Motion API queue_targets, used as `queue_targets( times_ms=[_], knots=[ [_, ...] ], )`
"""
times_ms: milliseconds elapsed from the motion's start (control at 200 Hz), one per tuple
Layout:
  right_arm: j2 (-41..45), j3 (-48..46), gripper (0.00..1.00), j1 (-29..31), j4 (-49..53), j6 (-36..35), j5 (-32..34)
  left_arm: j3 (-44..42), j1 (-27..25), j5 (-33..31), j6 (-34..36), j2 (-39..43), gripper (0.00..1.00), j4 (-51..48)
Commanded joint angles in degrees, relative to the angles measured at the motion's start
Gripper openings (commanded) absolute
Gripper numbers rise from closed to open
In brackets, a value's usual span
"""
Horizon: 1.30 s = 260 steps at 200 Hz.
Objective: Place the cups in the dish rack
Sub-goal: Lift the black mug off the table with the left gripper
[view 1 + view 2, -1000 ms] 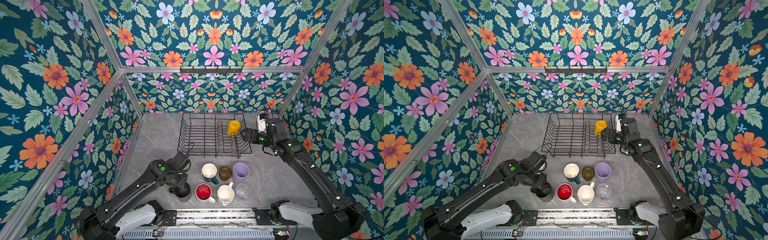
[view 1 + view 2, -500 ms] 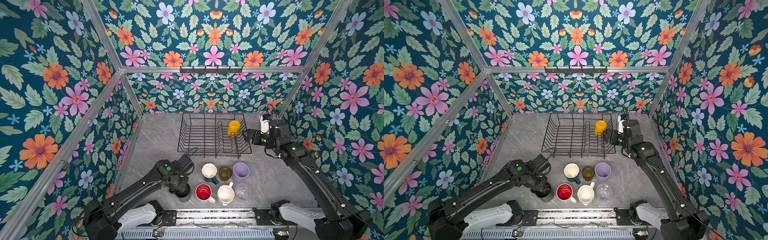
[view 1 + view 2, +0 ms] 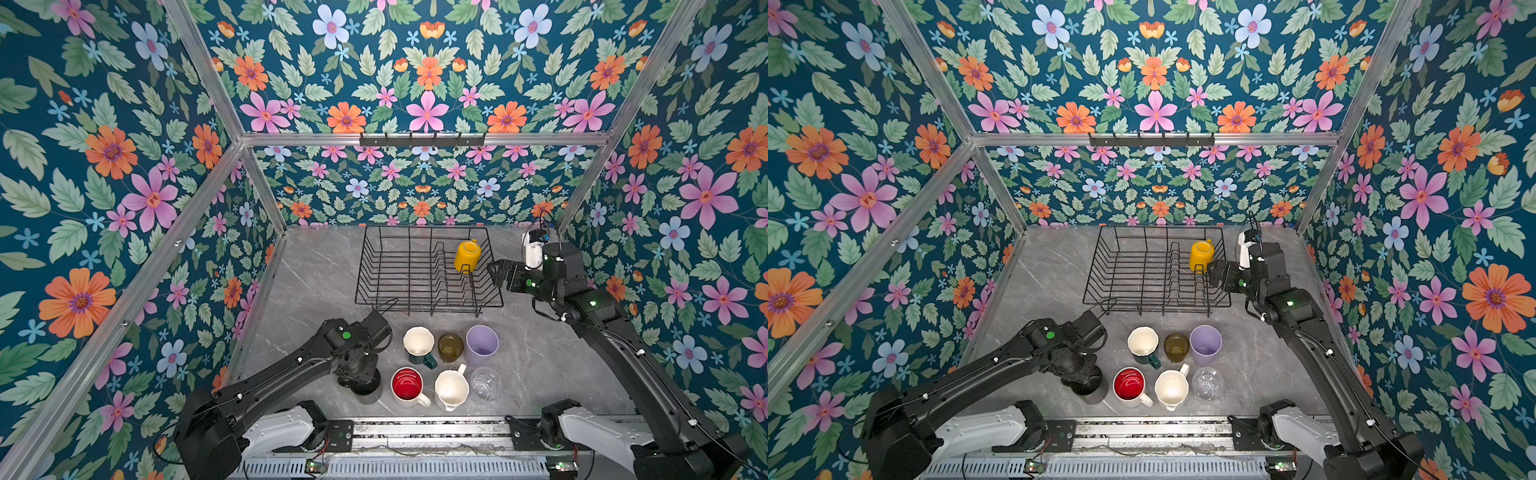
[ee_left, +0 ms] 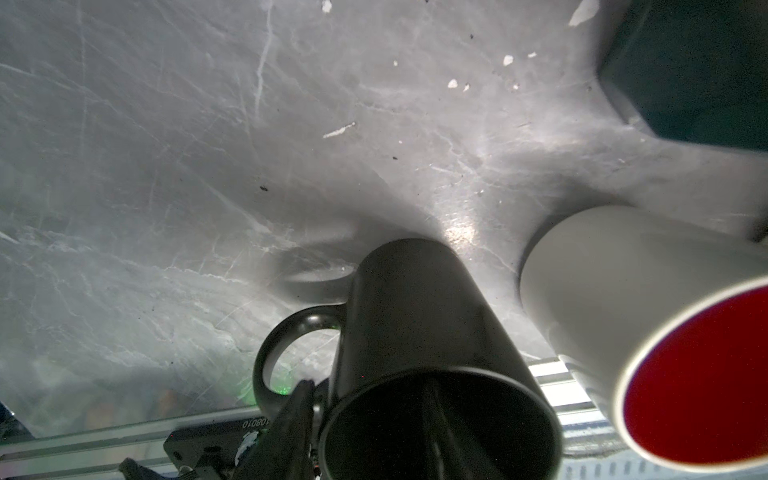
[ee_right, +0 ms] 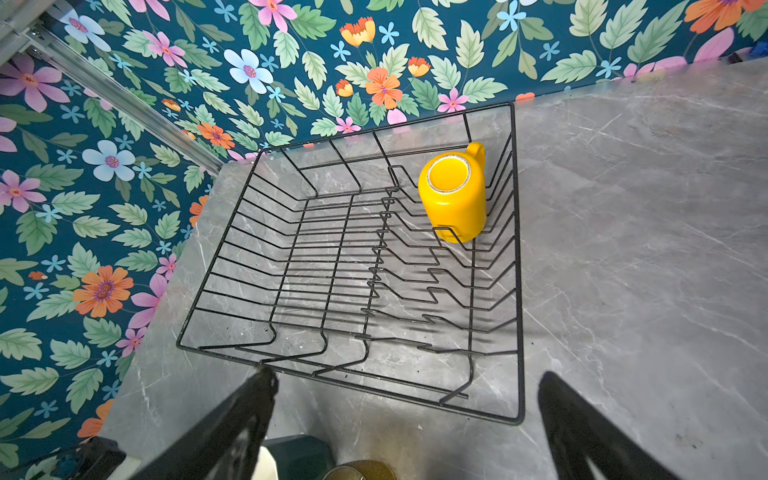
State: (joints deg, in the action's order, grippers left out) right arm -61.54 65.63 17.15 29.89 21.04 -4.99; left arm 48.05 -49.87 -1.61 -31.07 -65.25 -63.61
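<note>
Largely, black mug [image 3: 366,386] hidden under left pincer [image 4: 365,392], clear glass [image 3: 484,384] faint.

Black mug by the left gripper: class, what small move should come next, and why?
Probably close the left gripper on the wall of the black mug: one finger sits inside the rim, one outside by the handle, and the mug stands on the table, outside the dish rack.

Eight cups in all. Five are mugs: yellow mug [image 3: 467,255], black mug [image 4: 415,316], red-lined mug [image 3: 407,383], white mug [image 3: 451,388], green-sided mug [image 3: 417,341]. Two are glasses: olive glass [image 3: 450,346], clear glass [image 3: 484,384]. One lilac tumbler [image 3: 482,345]. One dish rack [image 3: 415,227].
</note>
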Motion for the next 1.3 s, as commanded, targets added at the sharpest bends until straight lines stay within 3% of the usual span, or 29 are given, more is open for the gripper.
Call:
queue_targets(
  times_ms=[0,410,845,1065,1295],
  knots=[
    [0.18,-0.19,0.99,0.08,-0.7,-0.38,0.78,-0.75,0.03,0.11,-0.56,-0.54,0.42,0.93],
    [0.45,-0.98,0.99,0.03,-1.48,-0.3,0.76,-1.46,0.0,-1.38,-1.02,-2.12,0.28,2.17],
    [0.41,-1.38,0.99,0.02,-2.12,-0.16,0.51,-0.74,-0.05,-3.2,-1.1,-3.26,0.0,1.45],
    [-0.44,-1.38,0.99,0.08,-3.32,0.31,-0.79,1.34,0.12,-6.97,-2.61,0.06,0.0,-1.47],
    [-0.85,-1.29,0.99,-0.01,-5.05,1.1,-3.53,9.17,0.2,-13.31,-3.32,6.02,0.0,-4.41]
  ],
)
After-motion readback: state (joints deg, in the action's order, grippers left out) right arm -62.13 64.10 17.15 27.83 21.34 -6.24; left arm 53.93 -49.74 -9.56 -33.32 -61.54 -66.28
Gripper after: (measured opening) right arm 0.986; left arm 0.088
